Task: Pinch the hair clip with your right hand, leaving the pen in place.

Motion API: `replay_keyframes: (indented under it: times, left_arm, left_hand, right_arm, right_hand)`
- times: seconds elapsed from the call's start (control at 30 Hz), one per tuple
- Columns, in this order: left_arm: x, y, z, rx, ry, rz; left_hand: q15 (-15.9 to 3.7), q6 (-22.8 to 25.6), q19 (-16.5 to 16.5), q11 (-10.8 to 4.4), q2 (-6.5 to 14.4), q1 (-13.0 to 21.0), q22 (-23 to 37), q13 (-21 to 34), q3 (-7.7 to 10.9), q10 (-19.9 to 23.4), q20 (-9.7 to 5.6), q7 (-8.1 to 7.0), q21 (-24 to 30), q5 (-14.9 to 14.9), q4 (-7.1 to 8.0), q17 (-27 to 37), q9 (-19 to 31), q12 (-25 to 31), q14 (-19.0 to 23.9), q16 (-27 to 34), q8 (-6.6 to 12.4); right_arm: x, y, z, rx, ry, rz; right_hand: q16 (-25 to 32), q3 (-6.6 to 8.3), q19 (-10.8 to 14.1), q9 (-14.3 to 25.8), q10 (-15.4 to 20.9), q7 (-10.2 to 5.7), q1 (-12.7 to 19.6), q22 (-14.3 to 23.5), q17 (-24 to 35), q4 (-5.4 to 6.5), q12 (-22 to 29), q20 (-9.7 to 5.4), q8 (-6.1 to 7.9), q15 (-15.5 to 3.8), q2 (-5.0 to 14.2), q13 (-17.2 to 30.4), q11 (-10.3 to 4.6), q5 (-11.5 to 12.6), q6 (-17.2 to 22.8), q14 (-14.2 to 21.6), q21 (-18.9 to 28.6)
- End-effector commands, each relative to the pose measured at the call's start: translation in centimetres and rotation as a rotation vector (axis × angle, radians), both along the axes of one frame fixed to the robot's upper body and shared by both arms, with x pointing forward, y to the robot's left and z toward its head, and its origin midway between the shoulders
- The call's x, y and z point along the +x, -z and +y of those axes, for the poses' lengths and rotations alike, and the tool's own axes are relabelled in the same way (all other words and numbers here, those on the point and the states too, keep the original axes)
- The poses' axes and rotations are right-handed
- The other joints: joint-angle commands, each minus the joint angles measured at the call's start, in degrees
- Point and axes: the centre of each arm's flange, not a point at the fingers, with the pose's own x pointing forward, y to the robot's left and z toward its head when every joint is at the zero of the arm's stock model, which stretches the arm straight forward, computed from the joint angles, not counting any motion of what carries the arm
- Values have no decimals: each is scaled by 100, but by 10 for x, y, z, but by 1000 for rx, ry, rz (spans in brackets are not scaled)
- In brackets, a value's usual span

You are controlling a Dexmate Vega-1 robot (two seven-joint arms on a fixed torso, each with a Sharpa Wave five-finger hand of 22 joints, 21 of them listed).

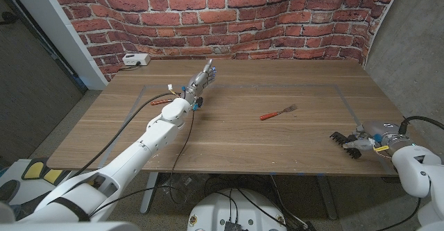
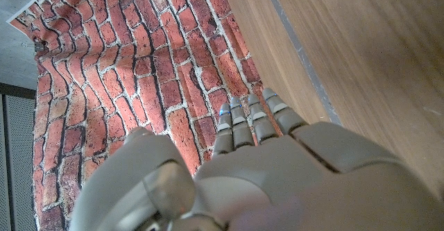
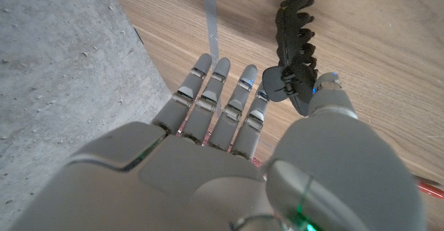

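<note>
Right hand (image 3: 229,155): pinching the black hair clip (image 3: 295,50) between the thumb and the nearest finger; the other fingers (image 3: 201,96) are reaching out straight and close together.
Hair clip: its toothed end is projecting beyond the fingertips; in the head view the hair clip (image 1: 345,141) is sitting at the table-centre side of the right hand (image 1: 371,142), near the table's (image 1: 277,141) front right edge. Whether it is touching the wood or lifted clear is not determinable.
Hidden at the right hand: the thumb is covering the clip's hinge end, so the contact point is not showing.
Left hand (image 1: 198,84): holding nothing, fingers (image 2: 250,123) straight and pressed side by side, raised toward the brick wall (image 2: 139,85); the palm is facing its wrist camera.
Near the left hand: a red-handled item (image 1: 160,100) is lying just beside the left wrist, partly covered by the arm; its kind is hard to make out.
Between the hands: a fork (image 1: 278,112) with a red handle is lying well apart from both.
Beyond the left hand: a white box (image 1: 136,60) is sitting at the table's far corner.
</note>
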Motion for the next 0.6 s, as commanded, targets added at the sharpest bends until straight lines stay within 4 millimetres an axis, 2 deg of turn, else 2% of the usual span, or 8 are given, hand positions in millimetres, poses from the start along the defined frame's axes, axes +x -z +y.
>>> replay_keyframes:
  times: [0.03,0.43,0.6]
  left_arm:
    - [3,1,0,-2,-2,6]
    - [4,4,0,-5,1,10]
    - [3,4,1,-6,0,10]
  left_hand:
    - [-11,44,-17,3,28,-7,14,21,-32,58,7,11,10,-22,2,25,33,-14,-23,0,-15]
    - [-8,46,-20,0,32,-4,14,21,-41,62,9,4,9,-23,3,25,33,-12,-23,0,-14]
    - [-8,45,-20,13,34,-2,14,21,-45,51,10,4,9,-23,4,25,33,-17,-24,0,-14]
  right_arm:
    - [5,1,4,-80,30,31]
    - [8,11,10,-147,46,49]
    - [9,11,12,-158,42,54]
  right_hand:
    - [33,-24,-22,12,-31,6,-40,10,14,9,2,6,-7,-381,-26,23,-28,40,-5,-29,-21]
    - [39,-67,-43,14,-68,7,-124,8,14,31,13,17,1,-384,-68,27,-27,62,-29,-56,-36]
    - [27,-112,-55,15,-243,16,-232,6,16,57,-9,29,-35,-358,-106,32,-26,100,-213,-164,-51]
